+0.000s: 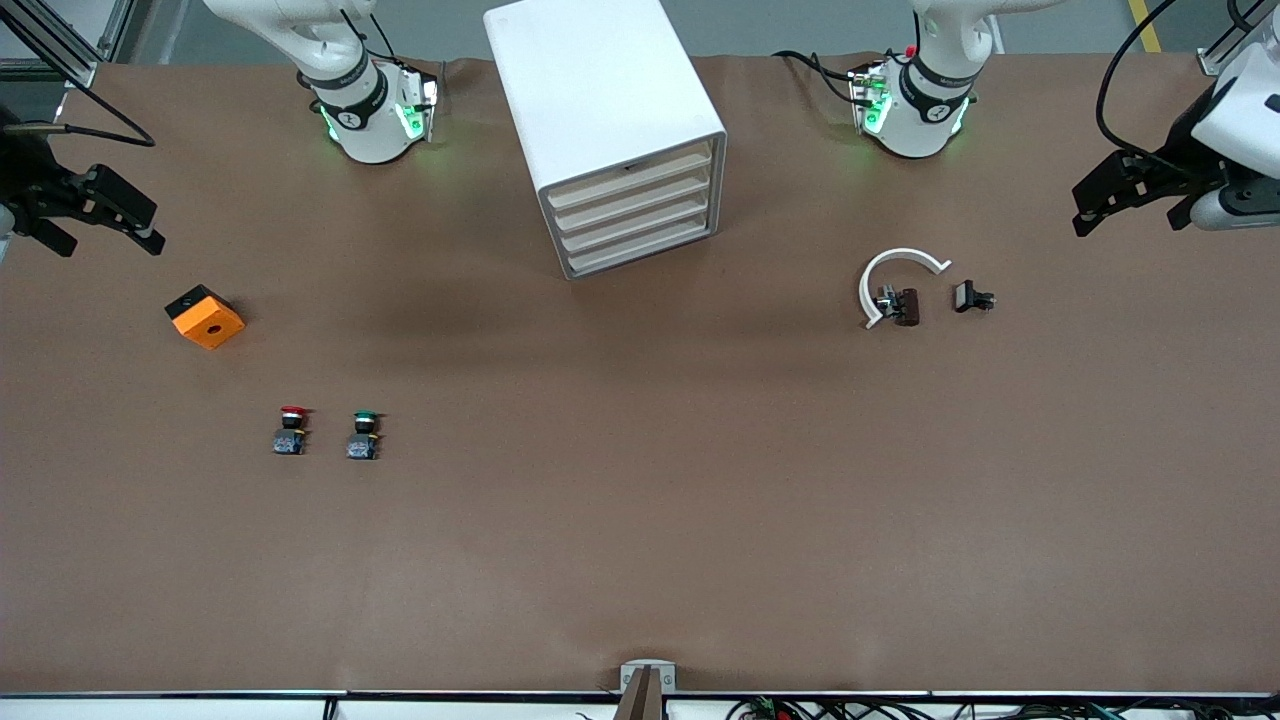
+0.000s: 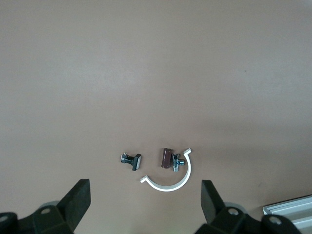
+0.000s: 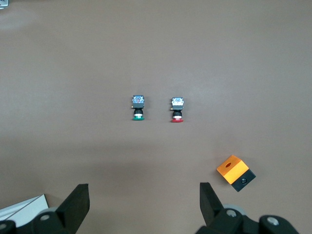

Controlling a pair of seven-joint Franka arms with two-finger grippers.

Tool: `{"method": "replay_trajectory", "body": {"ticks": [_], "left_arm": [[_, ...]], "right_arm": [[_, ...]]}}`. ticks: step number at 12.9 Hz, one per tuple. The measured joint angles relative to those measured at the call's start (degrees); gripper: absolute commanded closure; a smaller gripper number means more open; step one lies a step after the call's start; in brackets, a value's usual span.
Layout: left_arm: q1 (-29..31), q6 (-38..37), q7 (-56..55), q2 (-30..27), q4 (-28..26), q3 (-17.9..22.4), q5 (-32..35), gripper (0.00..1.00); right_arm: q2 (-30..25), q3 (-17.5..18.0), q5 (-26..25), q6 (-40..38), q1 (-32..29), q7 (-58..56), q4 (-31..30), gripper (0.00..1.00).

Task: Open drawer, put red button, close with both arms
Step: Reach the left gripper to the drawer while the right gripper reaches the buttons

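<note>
Since all four drawers sit flush, the drawer (image 1: pixel 632 193) is unopened; nothing done yet. Red button (image 1: pixel 291 430) rests on the surface beside the green one (image 1: pixel 364 435), nearer the camera than the orange block (image 1: pixel 205 316). My left pincer (image 1: pixel 1135 195) and right pincer (image 1: pixel 95 215) hover wide open, empty, one over each end of the surface.

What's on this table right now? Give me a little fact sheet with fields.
cabinet: between the arm bases, all four drawers shut
drawer: second from top, shut
red button: beside green button, toward right arm's end
orange block: farther than the buttons
white clip: toward left arm's end
left gripper: open, empty, waiting
right gripper: open, empty, waiting
</note>
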Motion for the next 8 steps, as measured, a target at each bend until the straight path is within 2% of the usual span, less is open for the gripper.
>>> {"method": "replay_trajectory", "body": {"ticks": [5, 8], "left_arm": [[0.06, -0.44, -0.01, 1.47, 0.09, -0.01, 0.0, 0.0], [-0.1, -0.47, -0.01, 6.27, 0.66, -0.27, 0.0, 0.0]], "right_arm": [[-0.72, 0.16, 0.02, -2.42, 0.0, -0.04, 1.4, 0.0], [-0.91, 0.1, 0.02, -3.08, 0.0, -0.04, 1.63, 0.0]]}}
